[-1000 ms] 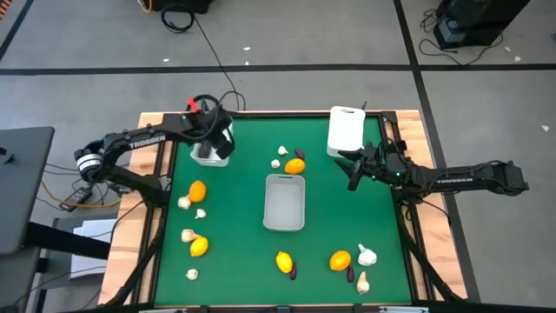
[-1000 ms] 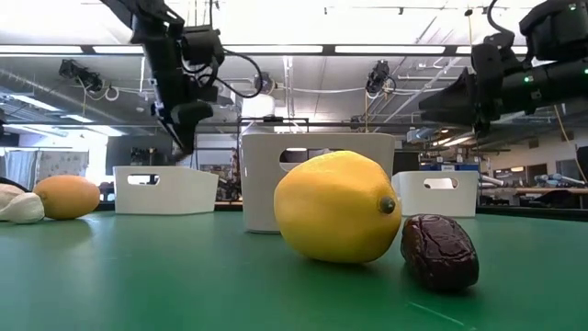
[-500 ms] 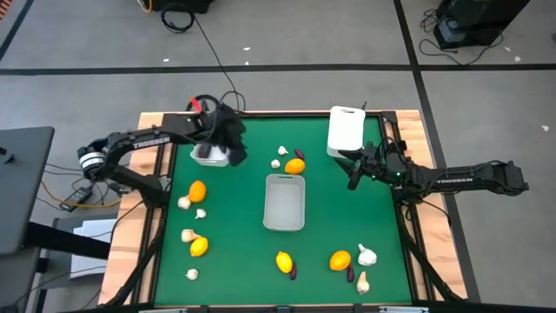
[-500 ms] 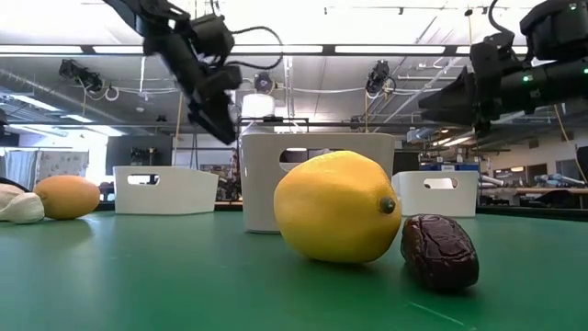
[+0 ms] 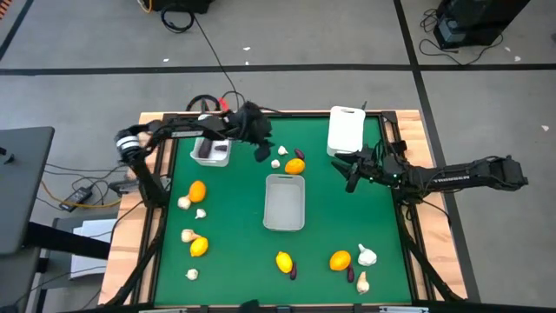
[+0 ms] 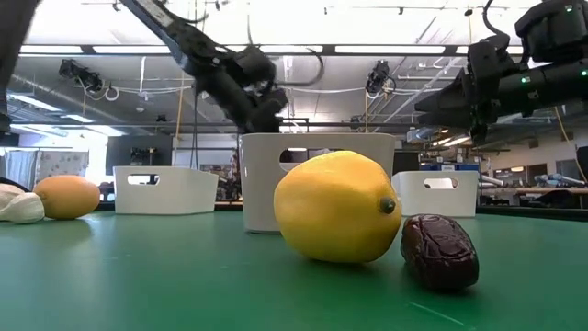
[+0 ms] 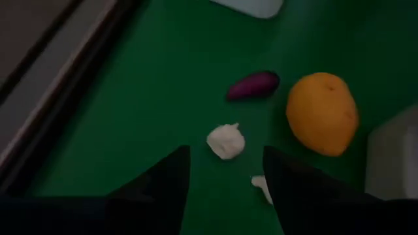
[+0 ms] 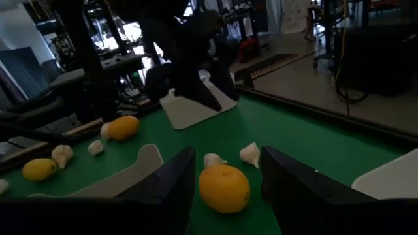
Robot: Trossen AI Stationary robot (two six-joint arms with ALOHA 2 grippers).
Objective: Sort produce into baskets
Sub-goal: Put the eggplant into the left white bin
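Note:
My left gripper stands open above the green table, slanting down toward a garlic bulb. Beside that bulb lie a purple vegetable and an orange citrus. My right gripper waits open at the far right, level, facing the same citrus. White baskets stand at the far left with a dark item inside, in the centre, and at the far right. More produce lies scattered along the left and near sides.
At the left lie an orange citrus, a lemon and several garlic bulbs. Near the front edge are a lemon, a purple vegetable, an orange citrus and garlic.
My left gripper has left the space over the far-left basket and swung toward the table's right. It sank a little and tipped from pointing down to slanting forward, and now it is over the garlic and citrus near the centre basket. The produce has not moved.

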